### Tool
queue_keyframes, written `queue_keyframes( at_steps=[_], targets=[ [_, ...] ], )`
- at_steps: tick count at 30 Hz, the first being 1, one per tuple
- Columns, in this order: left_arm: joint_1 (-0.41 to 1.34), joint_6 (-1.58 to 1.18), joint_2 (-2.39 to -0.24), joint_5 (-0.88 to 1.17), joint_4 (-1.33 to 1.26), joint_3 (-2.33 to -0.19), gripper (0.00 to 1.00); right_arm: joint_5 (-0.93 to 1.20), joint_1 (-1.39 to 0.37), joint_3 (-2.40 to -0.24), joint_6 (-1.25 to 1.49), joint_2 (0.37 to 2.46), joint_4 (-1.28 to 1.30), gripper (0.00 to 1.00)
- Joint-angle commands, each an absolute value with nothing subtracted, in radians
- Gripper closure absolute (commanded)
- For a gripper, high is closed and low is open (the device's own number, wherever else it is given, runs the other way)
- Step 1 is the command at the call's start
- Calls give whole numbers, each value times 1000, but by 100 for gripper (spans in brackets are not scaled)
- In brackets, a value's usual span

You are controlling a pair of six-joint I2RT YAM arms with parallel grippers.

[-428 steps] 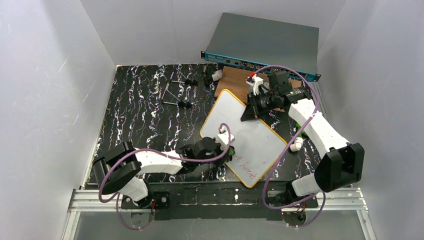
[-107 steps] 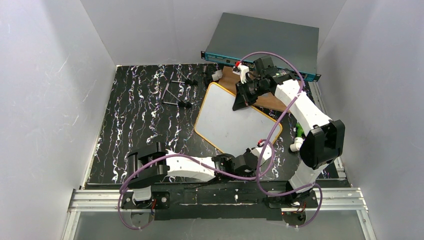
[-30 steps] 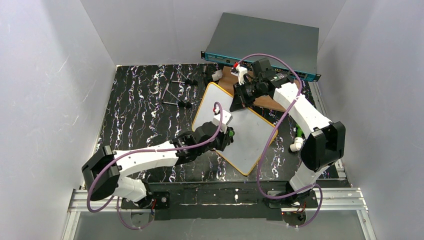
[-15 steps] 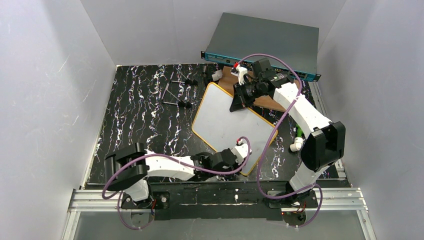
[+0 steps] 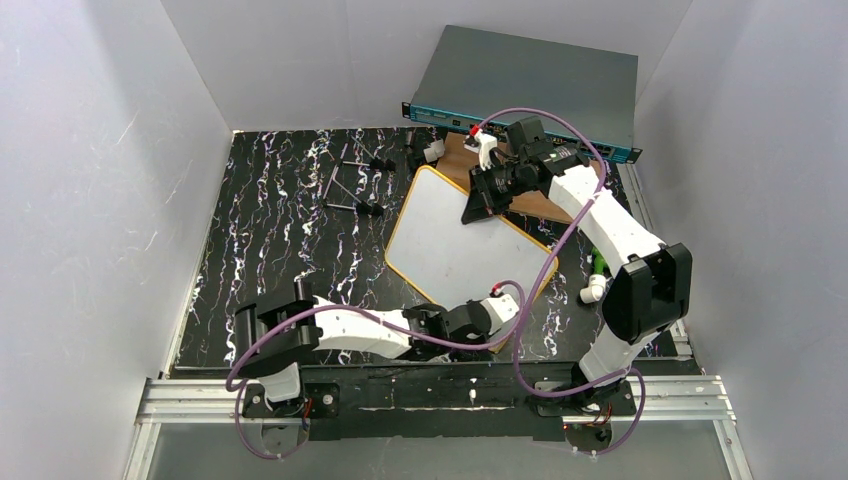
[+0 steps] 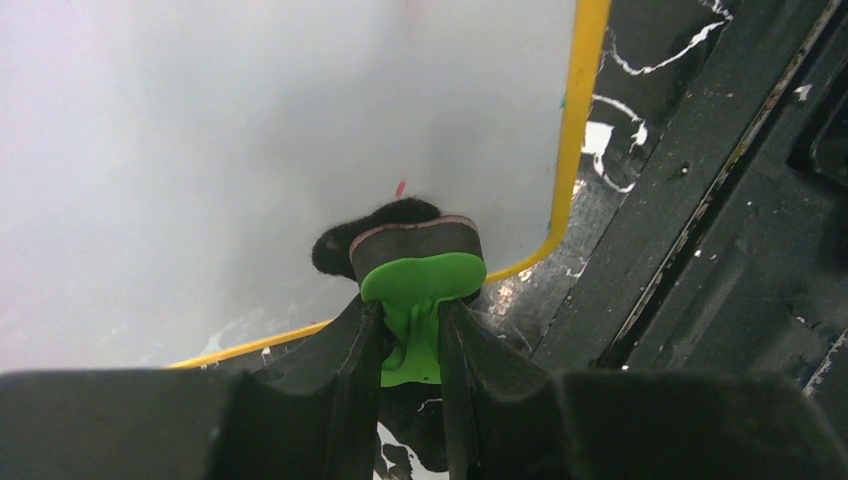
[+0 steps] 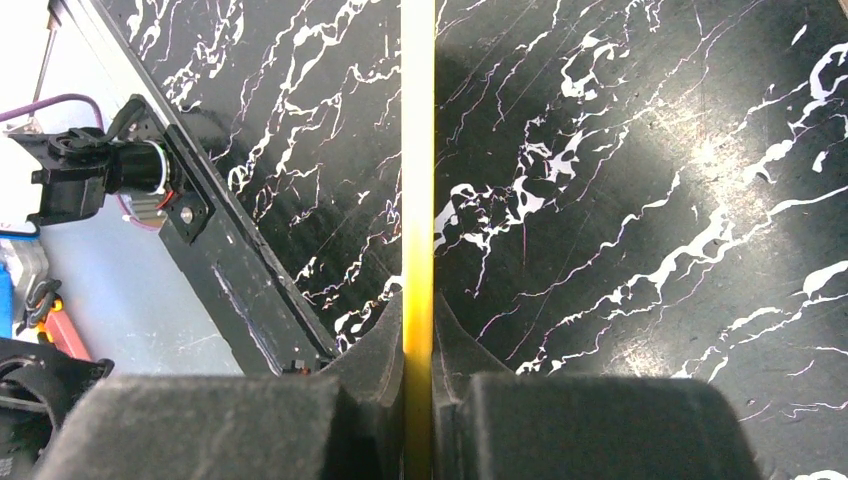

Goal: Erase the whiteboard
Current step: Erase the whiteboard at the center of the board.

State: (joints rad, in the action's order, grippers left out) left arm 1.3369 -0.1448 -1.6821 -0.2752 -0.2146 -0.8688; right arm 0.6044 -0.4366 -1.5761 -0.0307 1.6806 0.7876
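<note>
The left gripper (image 6: 410,322) pinches the green tab of a felt eraser (image 6: 415,250), pad down at the near corner of the whiteboard (image 5: 450,238), just inside the yellow frame (image 6: 571,130). A red fleck (image 6: 400,188) beyond the pad is too small to read. The board is held tilted over mid-table, black marbled table (image 5: 280,240) stretching left of it. The right gripper (image 7: 418,335) clamps its far frame edge; from above, the left arm (image 5: 350,330) hides the near corner.

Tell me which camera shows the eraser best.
The left wrist view: the eraser, green grip and dark felt pad, sits mid-frame in the left gripper at a corner of the whiteboard. In the top external view it is hidden beneath that gripper. The right wrist view shows only the board's yellow edge.
</note>
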Motion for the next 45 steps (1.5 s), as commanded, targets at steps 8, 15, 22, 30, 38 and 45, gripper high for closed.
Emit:
queue_keyframes(
  at_steps=[8, 15, 22, 30, 38, 45],
  targets=[
    [1278, -57, -1675, -263, -184, -1168, 100, 624, -455, -1542, -37, 1635, 723, 99],
    [1196, -31, -1627, -162, -199, -1263, 100, 613, -454, -1540, -38, 1626, 724, 99],
    [1102, -173, -1561, -159, -207, -1291, 100, 588, -448, -1537, -40, 1617, 721, 99],
    [1058, -254, -1418, -90, -198, -1112, 100, 588, -437, -1535, -39, 1613, 720, 99],
    [1144, -307, -1475, -37, -180, -1053, 100, 591, -437, -1536, -37, 1623, 721, 99],
    [1339, -292, -1688, -113, -78, -1166, 100, 600, -437, -1536, -34, 1628, 719, 99]
  ],
)
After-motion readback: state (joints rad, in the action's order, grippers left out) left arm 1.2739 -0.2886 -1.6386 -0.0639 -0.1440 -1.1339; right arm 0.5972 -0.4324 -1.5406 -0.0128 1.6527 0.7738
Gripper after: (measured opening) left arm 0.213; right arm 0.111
